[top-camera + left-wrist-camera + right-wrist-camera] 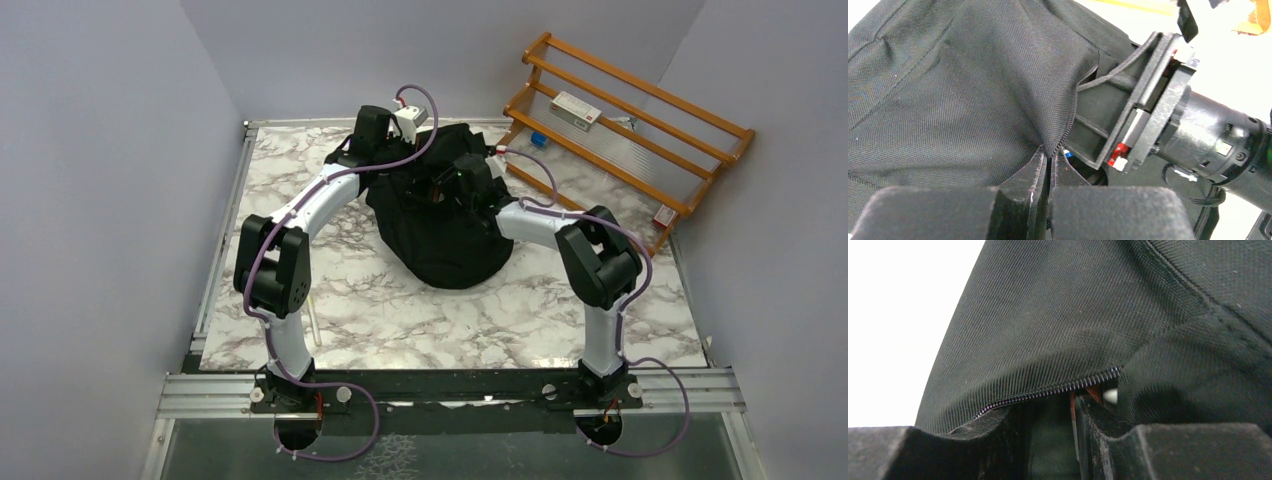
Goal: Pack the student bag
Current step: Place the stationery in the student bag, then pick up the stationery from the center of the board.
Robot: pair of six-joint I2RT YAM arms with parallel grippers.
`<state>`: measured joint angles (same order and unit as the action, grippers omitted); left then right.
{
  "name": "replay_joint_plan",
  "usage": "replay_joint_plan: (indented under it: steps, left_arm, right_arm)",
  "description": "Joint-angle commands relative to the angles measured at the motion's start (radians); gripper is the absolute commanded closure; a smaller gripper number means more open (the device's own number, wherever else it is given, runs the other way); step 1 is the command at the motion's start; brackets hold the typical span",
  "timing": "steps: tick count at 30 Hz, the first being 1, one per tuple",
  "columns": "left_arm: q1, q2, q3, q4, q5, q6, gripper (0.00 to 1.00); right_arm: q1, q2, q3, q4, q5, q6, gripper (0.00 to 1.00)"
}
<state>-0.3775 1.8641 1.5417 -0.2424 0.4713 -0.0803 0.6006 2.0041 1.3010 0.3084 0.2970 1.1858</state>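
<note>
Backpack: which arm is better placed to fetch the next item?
Probably right: the right gripper looks open and is nearer the rack, while the left gripper pinches the backpack at its zip.

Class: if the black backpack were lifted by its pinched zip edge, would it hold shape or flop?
Probably floppy: the student bag is woven fabric that creases and tents where the left end effector pinches its zip edge. It slumps in a rounded heap on the table, so it likely sags rather than tips or rolls.
</note>
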Motion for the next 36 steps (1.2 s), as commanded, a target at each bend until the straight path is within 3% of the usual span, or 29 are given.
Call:
replay_joint_plan:
  steps: [1,15,26,31,36]
  left_arm:
    - [-0.013,-0.064,0.0,-0.015,0.027,0.008,1.0]
    - [-0.012,-0.047,0.017,-0.027,-0.004,0.013,1.0]
    - [-0.008,-0.041,0.038,-0.042,-0.017,-0.001,1.0]
    - [-0.006,-0.03,0.054,-0.053,-0.02,-0.001,1.0]
    - [-0.004,-0.012,0.099,-0.08,-0.019,-0.004,1.0]
  right_arm:
    - [0.002,-0.108,-0.071,0.08,0.029,-0.085,0.6]
    - [0.007,-0.514,-0.521,0.23,-0.064,-0.395,0.6]
    - [0.124,-0.839,-0.759,0.257,-0.224,-0.593,0.57]
    - [0.252,-0.832,-0.731,0.227,-0.259,-0.7,0.5]
    - [0.393,-0.703,-0.671,0.294,-0.289,-0.791,0.51]
